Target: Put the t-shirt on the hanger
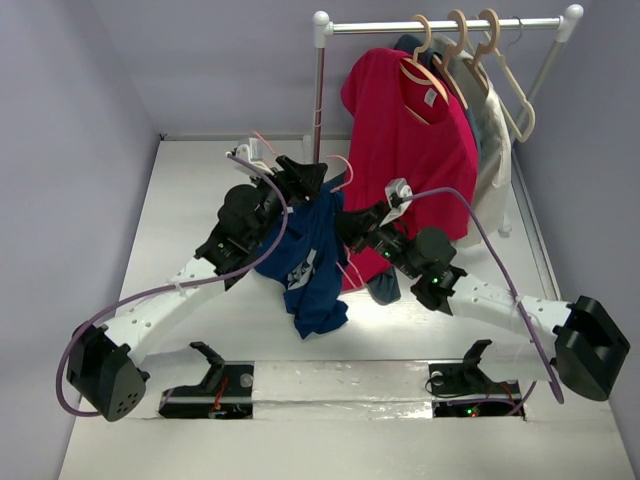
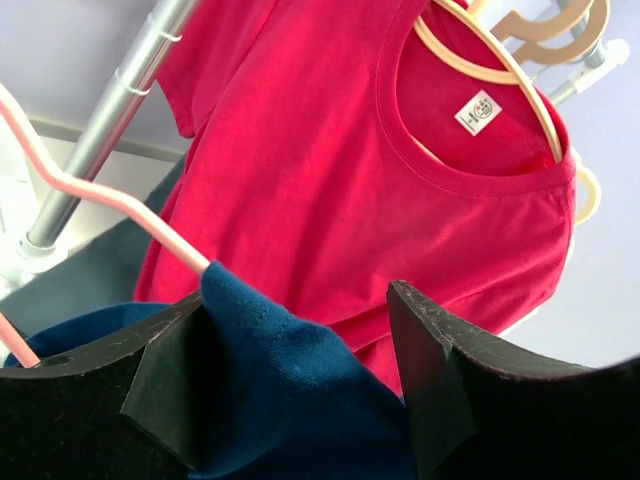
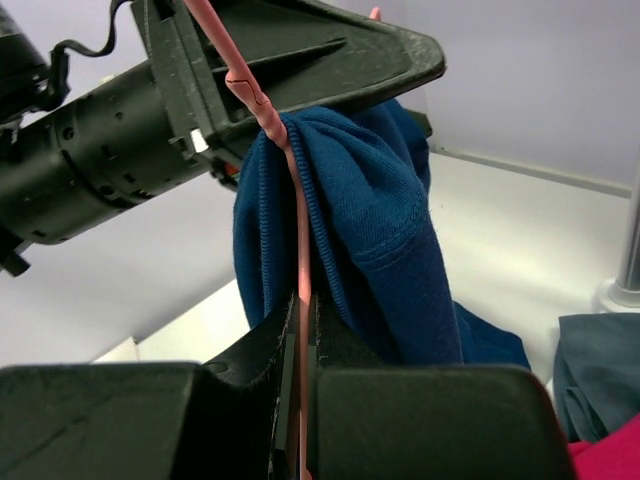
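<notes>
L fingers (image 2: 440,400) straddle t-shirt (image 2: 280,370); R fingers (image 3: 400,420) pinch hanger (image 3: 300,250).

Markings: pale print on navy t-shirt, and white neck tag (image 2: 479,112) inside red t-shirt (image 2: 300,180) collar, above and beyond left fingers (image 2: 430,380). Round logo, print too small to read.

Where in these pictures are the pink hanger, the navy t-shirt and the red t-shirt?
pink hanger (image 3: 302,240), right wrist view, on the straight part of its thin wire.
navy t-shirt (image 1: 318,300), top external view, on its hanging lower part.
red t-shirt (image 2: 330,170), left wrist view, on its chest.
</notes>
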`<control>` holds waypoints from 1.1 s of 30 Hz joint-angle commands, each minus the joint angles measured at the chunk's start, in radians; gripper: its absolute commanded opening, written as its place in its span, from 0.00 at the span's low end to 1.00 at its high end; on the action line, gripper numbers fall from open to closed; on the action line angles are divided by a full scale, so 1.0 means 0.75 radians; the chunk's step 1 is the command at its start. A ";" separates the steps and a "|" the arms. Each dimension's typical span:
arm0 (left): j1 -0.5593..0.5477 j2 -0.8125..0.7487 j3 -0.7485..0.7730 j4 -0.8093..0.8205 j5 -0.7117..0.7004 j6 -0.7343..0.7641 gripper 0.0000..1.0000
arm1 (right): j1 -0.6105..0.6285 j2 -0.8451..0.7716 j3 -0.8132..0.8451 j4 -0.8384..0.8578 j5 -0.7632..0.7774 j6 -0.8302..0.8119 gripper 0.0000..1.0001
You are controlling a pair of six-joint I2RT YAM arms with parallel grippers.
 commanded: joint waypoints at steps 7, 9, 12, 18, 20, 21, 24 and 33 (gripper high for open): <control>-0.027 -0.073 -0.105 0.137 -0.011 -0.142 0.61 | 0.006 0.064 0.161 0.086 0.045 -0.082 0.00; -0.027 -0.077 -0.118 0.153 -0.024 -0.154 0.59 | 0.006 0.080 0.176 0.074 0.045 -0.084 0.00; -0.027 -0.065 -0.122 0.165 -0.026 -0.166 0.54 | 0.006 0.103 0.200 0.048 0.041 -0.080 0.00; -0.027 -0.067 -0.136 0.184 -0.036 -0.172 0.04 | 0.006 0.093 0.221 -0.026 0.045 -0.057 0.00; -0.027 -0.073 -0.140 0.182 -0.046 -0.174 0.00 | 0.006 0.082 0.221 -0.081 0.045 -0.045 0.00; -0.027 -0.075 -0.140 0.184 -0.048 -0.176 0.00 | 0.006 0.076 0.225 -0.106 0.085 -0.037 0.00; -0.027 -0.088 -0.159 0.198 -0.056 -0.189 0.00 | 0.006 0.052 0.237 -0.210 0.100 -0.008 0.00; -0.027 -0.202 -0.230 0.292 -0.095 -0.283 0.00 | 0.006 -0.111 0.141 -0.437 0.092 0.014 0.66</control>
